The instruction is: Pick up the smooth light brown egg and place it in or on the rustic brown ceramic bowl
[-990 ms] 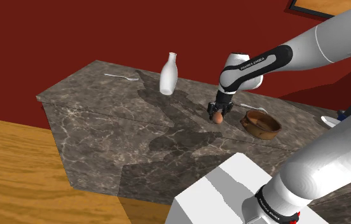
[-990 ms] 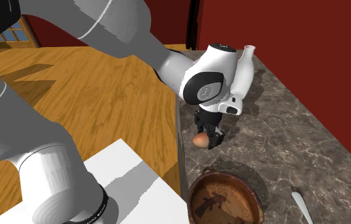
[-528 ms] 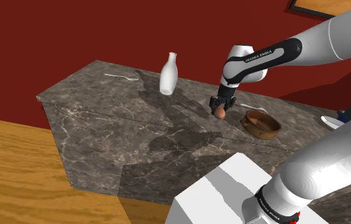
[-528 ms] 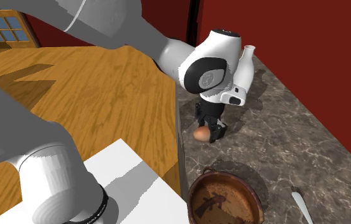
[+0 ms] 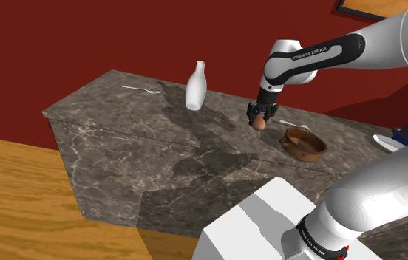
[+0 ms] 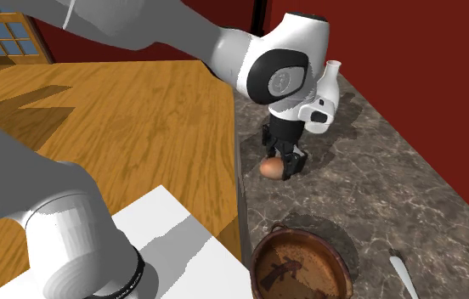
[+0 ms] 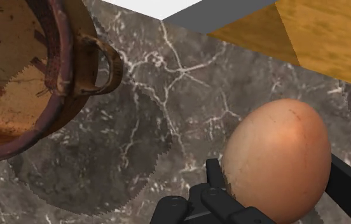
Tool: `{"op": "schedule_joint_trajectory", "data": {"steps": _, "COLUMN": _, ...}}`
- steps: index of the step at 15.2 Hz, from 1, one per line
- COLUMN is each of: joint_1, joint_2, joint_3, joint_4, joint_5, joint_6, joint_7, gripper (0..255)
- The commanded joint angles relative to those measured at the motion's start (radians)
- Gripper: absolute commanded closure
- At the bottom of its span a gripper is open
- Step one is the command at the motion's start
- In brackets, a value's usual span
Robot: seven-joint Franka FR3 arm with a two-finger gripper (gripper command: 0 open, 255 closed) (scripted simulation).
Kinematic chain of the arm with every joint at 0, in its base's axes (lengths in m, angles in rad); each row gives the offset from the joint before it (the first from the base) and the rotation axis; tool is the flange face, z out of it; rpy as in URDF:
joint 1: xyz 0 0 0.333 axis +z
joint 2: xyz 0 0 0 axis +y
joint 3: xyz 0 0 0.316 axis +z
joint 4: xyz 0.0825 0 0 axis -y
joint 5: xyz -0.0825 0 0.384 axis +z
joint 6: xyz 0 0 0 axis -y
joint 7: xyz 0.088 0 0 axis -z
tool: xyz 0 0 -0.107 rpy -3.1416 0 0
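Clasps the light brown egg (image 7: 276, 159) in the gripper (image 5: 259, 118) above the marble countertop (image 5: 121, 133), risks the smooth shell slipping and cracking short of the brown bowl (image 5: 303, 144) by the stand-side edge.

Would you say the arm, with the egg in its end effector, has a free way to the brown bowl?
Probably yes. The end effector is shut on the egg just above the counter, and the bowl sits open close beside it, with only bare counter between them.

Dark veined stone counter (image 5: 121, 148), white bottle (image 5: 196, 86), brown bowl (image 5: 303, 142), pale utensil (image 5: 142, 90) resting on it
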Motion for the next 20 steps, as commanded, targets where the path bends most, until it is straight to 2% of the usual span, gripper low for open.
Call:
{"op": "schedule_joint_trajectory", "data": {"steps": 1, "joint_1": 0.000, "joint_2": -0.013, "joint_3": 0.002, "joint_4": 0.017, "joint_5": 0.000, "joint_6": -0.030, "joint_7": 0.000, "gripper": 255}}
{"op": "schedule_joint_trajectory", "data": {"steps": 13, "joint_1": 0.002, "joint_2": -0.066, "joint_3": 0.010, "joint_4": 0.133, "joint_5": 0.002, "joint_6": -0.198, "joint_7": -0.001, "gripper": 255}}
{"op": "schedule_joint_trajectory", "data": {"steps": 20, "joint_1": -0.079, "joint_2": -0.173, "joint_3": -0.095, "joint_4": 0.050, "joint_5": -0.069, "joint_6": -0.212, "joint_7": -0.146, "gripper": 255}}
